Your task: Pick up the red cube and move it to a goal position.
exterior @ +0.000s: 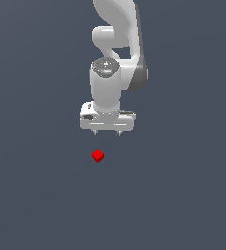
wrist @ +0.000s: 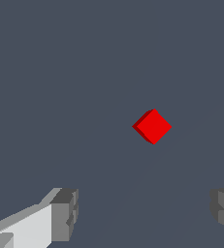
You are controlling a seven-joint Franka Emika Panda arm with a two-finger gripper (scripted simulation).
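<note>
A: The white arm (exterior: 115,73) hangs down from the top of the exterior view, and the gripper (exterior: 107,133) points straight at the grey table (exterior: 36,195).

B: And the cube (exterior: 98,156)?

A: It sits on the table, just below the gripper in that view and a touch toward the exterior view's left. Tiny, bright red, turned so a corner faces the camera.

B: Is anything touching it?

A: No. There is clear grey between the fingertips and the cube. It lies alone.

B: What does the wrist view give?

A: The cube (wrist: 153,126) shows as a red diamond on the table (wrist: 60,72), ahead of the fingers (wrist: 65,213). One grey pad shows at each lower corner, with a wide gap of table between them.

B: So the fingers are spread?

A: Spread wide, holding nothing. The cube is apart from both pads.
</note>
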